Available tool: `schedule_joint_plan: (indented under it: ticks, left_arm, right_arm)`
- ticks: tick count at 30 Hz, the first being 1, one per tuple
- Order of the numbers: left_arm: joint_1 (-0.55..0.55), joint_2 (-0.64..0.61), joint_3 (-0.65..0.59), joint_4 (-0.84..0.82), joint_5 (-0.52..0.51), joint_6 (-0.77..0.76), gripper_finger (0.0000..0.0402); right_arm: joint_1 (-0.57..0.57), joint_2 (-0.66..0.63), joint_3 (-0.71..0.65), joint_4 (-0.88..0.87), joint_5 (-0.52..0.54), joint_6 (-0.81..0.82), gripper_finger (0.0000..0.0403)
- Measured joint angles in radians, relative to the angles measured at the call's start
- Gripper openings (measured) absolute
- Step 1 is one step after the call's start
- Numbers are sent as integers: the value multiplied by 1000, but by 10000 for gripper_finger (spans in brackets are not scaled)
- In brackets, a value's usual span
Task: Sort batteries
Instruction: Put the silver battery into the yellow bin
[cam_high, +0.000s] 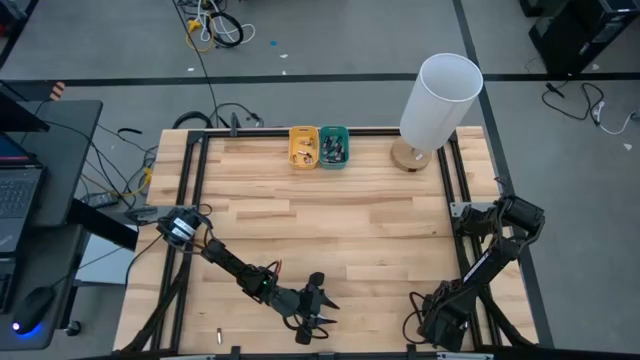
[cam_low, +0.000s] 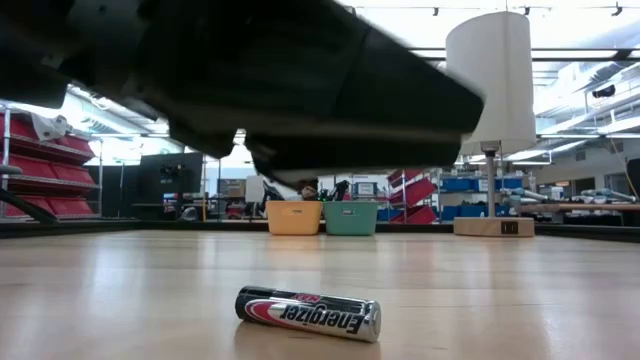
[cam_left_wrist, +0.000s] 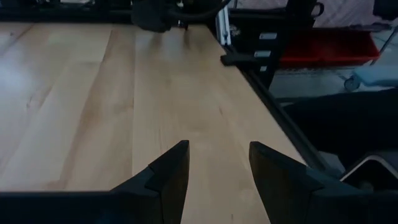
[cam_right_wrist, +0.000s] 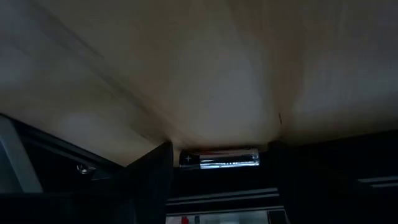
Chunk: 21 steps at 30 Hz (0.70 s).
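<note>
right pincer (cam_right_wrist: 221, 163) parted around, perhaps touching, a battery (cam_low: 308, 313).

A white lamp (cam_high: 436, 100) with a wooden base stands at the far edge of the wooden table (cam_high: 330, 230). A yellow tray (cam_high: 303, 147) and a teal tray (cam_high: 334, 146) sit side by side, touching, near it. A laptop (cam_high: 20, 180) lies on a desk beside the table.

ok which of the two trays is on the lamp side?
The teal tray. It sits between the yellow tray and the lamp along the table's far edge; the yellow one is farther from the lamp.
</note>
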Motion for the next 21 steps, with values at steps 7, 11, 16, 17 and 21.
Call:
schedule_joint_plan:
  ticks: [7, 11, 16, 17, 21]
  left_arm:
    - [-1, 0, -1, -63, -18, -34, 183]
    - [-1, 0, -1, -64, -44, -34, 183]
    - [-1, 0, -1, -64, -46, -34, 183]
    - [-1, 0, -1, -65, -46, -34, 183]
    - [-1, 0, -1, -64, -47, -35, 183]
  right_arm:
    - [-3, 40, 3, -23, -44, -18, 239]
    - [-3, 37, 3, -31, -43, -30, 224]
    - [-4, 40, 19, -63, -38, -74, 193]
    - [-5, 41, 27, -80, -31, -87, 185]
    - [-19, 46, 67, -154, 3, -149, 155]
